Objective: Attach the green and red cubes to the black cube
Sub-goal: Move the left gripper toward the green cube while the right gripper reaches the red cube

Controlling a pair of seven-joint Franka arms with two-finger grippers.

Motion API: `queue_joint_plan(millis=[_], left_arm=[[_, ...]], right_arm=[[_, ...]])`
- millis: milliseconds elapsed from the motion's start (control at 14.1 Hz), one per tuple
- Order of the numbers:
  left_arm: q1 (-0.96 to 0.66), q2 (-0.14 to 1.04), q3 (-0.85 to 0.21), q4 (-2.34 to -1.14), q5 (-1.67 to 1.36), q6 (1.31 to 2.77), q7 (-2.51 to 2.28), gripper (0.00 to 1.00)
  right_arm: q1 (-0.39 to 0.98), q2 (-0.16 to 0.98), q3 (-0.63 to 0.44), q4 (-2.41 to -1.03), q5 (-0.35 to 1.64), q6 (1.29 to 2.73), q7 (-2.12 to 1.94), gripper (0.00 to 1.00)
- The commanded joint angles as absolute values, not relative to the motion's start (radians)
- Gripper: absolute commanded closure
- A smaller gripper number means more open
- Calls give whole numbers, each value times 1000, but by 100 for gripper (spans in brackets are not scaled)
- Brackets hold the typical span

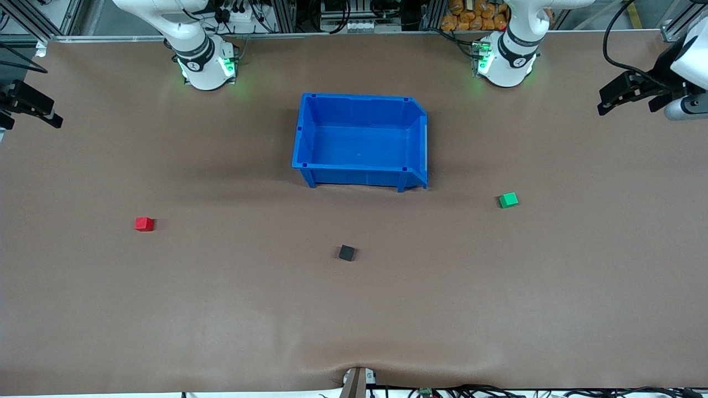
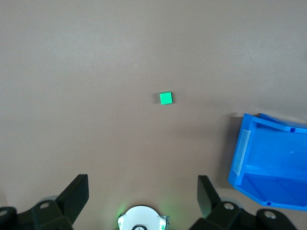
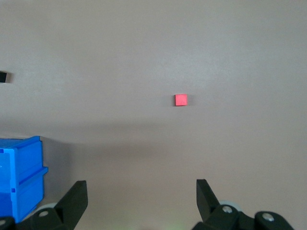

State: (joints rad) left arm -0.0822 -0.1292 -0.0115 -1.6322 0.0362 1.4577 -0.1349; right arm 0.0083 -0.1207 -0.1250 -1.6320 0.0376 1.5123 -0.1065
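The black cube sits on the brown table, nearer to the front camera than the blue bin. The red cube lies toward the right arm's end, and the green cube toward the left arm's end. All three stand apart. My left gripper is raised over the left arm's end of the table, open and empty, with the green cube in its view. My right gripper is raised over the right arm's end, open and empty, and sees the red cube and the black cube.
An empty blue bin stands mid-table between the arm bases; it also shows in the left wrist view and the right wrist view. The brown mat wrinkles by a clamp at the front edge.
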Motion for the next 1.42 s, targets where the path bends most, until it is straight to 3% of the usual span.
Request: queue_joint_plan(millis=[0,849,1132,1344], left_arm=[[-84,-126,-6,-1609,54,1428,-114,0],[-77,-22,0,-1592,54,1446,-126,0],[-61,-17,-2,-1682,48,1586,-132,0],[-54,-17,-2,-1816,46,1768,-133,0]], right_arm=[[20,-123,-127,-1618,35,1502,-112,0],[18,-121,-147,-1615,34,1516,-114,0],[23,-107,-134,-1580,29,1517,-112,0],[11,-26,-72,-1502,-52,1523,-109,0]])
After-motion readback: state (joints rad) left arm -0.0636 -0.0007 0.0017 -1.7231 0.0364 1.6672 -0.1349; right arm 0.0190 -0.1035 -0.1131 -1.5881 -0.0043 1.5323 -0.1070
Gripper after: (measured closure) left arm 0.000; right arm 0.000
